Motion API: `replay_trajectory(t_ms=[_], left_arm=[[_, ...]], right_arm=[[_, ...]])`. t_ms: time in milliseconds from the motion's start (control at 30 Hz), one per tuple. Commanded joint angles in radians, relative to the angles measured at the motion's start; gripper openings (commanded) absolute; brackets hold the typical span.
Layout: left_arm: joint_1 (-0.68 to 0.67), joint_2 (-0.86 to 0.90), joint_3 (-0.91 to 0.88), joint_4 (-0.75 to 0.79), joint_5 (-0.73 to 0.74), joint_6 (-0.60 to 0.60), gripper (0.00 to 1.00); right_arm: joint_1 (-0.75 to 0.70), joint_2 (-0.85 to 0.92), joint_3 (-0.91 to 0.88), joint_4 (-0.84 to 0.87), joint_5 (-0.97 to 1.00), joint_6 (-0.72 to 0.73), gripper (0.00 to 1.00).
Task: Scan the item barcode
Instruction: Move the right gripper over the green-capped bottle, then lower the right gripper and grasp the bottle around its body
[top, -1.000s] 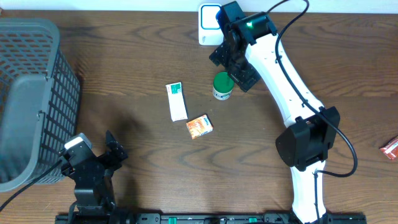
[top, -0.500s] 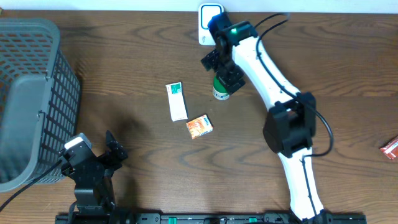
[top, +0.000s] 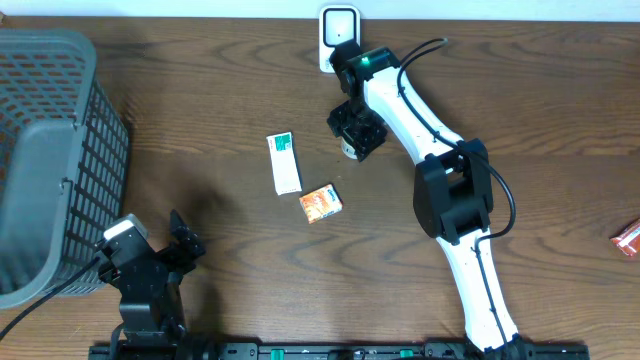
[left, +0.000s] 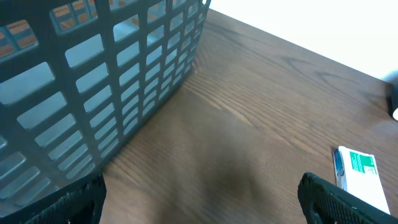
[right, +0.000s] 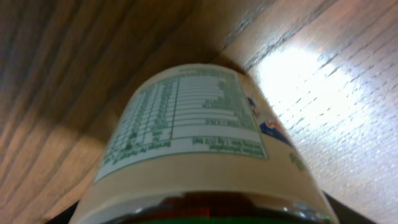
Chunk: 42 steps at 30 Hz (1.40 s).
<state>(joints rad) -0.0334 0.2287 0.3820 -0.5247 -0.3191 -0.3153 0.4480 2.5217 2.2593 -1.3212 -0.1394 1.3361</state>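
Right gripper (top: 357, 134) hangs over a labelled bottle (right: 198, 134) just near of the white scanner (top: 339, 22) at the table's far edge; its grip cannot be told. Left gripper (left: 202, 205) waits near-left, jaws wide apart.

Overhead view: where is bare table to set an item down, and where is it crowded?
Free: the wood between the basket and the white-green box; also between the right arm and the red packet. Crowded: around the bottle, orange box and scanner.
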Motion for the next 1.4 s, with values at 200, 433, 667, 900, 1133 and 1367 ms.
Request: replay_trajectory(t_ms=[200, 433, 667, 900, 1133, 1367], left_arm=[[0.004, -0.002, -0.001, 0.001, -0.003, -0.005, 0.99], [0.004, -0.002, -0.001, 0.001, -0.003, -0.005, 0.99], [0.004, -0.002, -0.001, 0.001, -0.003, -0.005, 0.99], [0.004, -0.002, -0.001, 0.001, -0.003, -0.005, 0.99], [0.004, -0.002, -0.001, 0.001, -0.003, -0.005, 0.99], [0.004, -0.002, -0.001, 0.001, -0.003, -0.005, 0.99]], right_arm=[[-0.005, 0.025, 0.005, -0.023, 0.003, -0.260, 0.53], [-0.008, -0.013, 0.016, -0.064, -0.002, -0.480, 0.55], [-0.024, -0.109, 0.061, -0.213, -0.100, -0.719, 0.56], [-0.044, -0.228, 0.064, -0.378, -0.271, -0.930, 0.61], [-0.045, -0.261, 0.060, -0.377, -0.472, -0.990, 0.70], [-0.043, -0.261, 0.058, -0.378, -0.507, -0.989, 0.67]])
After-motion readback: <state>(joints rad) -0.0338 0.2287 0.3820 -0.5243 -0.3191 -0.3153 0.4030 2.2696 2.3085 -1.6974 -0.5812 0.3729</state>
